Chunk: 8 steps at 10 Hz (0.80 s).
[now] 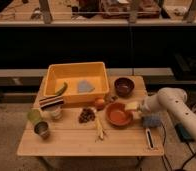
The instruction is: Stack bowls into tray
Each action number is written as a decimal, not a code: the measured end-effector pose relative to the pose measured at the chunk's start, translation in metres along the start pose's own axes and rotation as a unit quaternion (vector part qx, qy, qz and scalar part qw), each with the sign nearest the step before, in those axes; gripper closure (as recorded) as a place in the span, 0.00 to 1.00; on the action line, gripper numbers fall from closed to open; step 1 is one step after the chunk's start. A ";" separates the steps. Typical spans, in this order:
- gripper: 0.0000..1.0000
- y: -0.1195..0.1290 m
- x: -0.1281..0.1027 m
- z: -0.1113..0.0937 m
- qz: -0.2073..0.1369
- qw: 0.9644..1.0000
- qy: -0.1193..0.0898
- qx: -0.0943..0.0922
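- At 3 o'clock of the orange-red bowl (118, 115): hand (133, 106), whether apart or clamped I can't tell. Tray (76, 65) at the bowl's 11 o'clock.
- Reach step, probably. Next: secure the rim, lift, carry to tray. Brown bowl (124, 86) after.

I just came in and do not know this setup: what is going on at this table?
A robot arm reaches in from the right. Its gripper is beside the right rim of the orange-red bowl, which sits on the table in front of the yellow tray. The dark brown bowl stands on the table, right of the tray. Neither bowl is in the tray yet.
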 end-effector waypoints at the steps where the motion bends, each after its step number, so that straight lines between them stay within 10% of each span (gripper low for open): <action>1: 0.34 0.000 -0.003 0.000 0.004 1.000 -0.002 0.002; 8: 0.34 -0.009 -0.025 0.019 0.025 0.999 -0.033 0.010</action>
